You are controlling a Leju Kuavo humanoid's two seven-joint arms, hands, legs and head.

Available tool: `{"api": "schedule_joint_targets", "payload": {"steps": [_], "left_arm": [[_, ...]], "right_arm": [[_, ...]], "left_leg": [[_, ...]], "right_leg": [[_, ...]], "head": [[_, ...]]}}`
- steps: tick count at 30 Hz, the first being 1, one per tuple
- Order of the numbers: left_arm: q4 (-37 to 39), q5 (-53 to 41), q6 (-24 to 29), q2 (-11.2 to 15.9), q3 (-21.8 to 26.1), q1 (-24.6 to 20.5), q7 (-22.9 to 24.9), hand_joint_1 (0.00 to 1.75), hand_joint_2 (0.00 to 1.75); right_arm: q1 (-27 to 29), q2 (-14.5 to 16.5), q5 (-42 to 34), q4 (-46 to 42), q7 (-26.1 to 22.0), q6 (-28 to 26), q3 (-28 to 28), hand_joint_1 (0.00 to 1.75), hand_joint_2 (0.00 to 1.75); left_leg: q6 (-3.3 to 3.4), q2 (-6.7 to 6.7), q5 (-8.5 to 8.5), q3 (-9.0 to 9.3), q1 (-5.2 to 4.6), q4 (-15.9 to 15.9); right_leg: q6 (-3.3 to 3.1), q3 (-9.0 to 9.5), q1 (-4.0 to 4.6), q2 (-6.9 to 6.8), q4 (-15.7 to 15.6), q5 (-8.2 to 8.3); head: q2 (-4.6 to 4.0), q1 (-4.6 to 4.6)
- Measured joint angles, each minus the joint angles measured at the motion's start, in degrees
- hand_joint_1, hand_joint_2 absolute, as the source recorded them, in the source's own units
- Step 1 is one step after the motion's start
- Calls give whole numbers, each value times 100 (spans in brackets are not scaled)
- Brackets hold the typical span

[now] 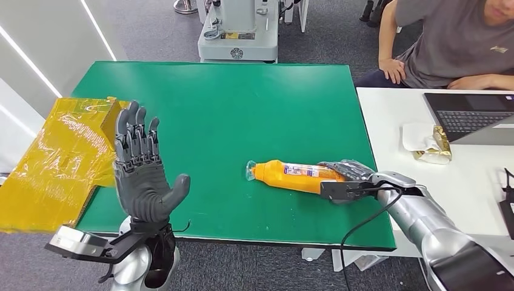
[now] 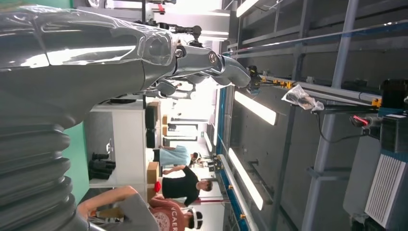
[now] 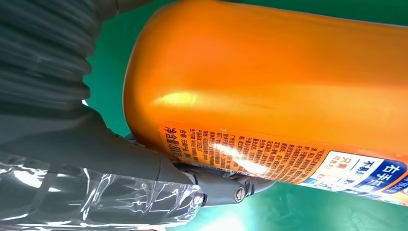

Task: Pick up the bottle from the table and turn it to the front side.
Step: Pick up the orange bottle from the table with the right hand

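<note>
An orange bottle [image 1: 291,173] with a blue and white label lies on its side on the green table [image 1: 242,103], cap end pointing left. My right hand [image 1: 351,179] is at its base end, near the table's right edge. The dark fingers wrap over the base. In the right wrist view the bottle [image 3: 269,77] is pressed close against my right hand [image 3: 72,144], and the fingers lie along the label. My left hand [image 1: 142,176] is raised over the table's front left corner with fingers spread and nothing in it. Its grey cover [image 2: 72,72] is visible in the left wrist view.
A cardboard box covered in yellow tape lies over the table's left edge. To the right stands a white table [image 1: 394,121] with a laptop [image 1: 473,115] and a foil-wrapped packet [image 1: 433,145]. A person [image 1: 448,42] sits behind it. A machine base [image 1: 239,36] stands beyond the far edge.
</note>
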Motion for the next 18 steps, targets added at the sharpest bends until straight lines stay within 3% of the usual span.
{"api": "schedule_joint_targets", "payload": {"steps": [1,2,5,6,18], "left_arm": [[0,-4,-15,0,0,0,0,0,175],[1,-8,-28,-1,0,0,0,0,175],[2,-17,-74,-2,0,0,0,0,175],[3,-21,-88,-2,0,0,0,0,175],[65,-110,-164,-17,0,-7,0,0,175]], "right_arm": [[17,-1,-2,-7,0,-41,0,158,175],[34,-3,-5,-15,2,-77,0,143,175],[74,-11,-9,-39,27,-165,0,26,175],[84,-13,-10,-46,45,-180,0,0,175],[183,-130,-98,-237,260,-320,0,0,175]], "left_leg": [[0,1,0,1,0,0],[0,1,0,2,0,0],[0,2,0,5,0,0],[0,2,0,6,0,0],[0,2,0,7,0,0]], "right_leg": [[0,0,0,0,0,0],[0,1,0,1,0,0],[0,4,0,1,0,0],[0,5,0,2,0,0],[3,10,0,2,0,3]], "head": [[0,0],[0,0],[0,0],[0,0],[0,-2]]}}
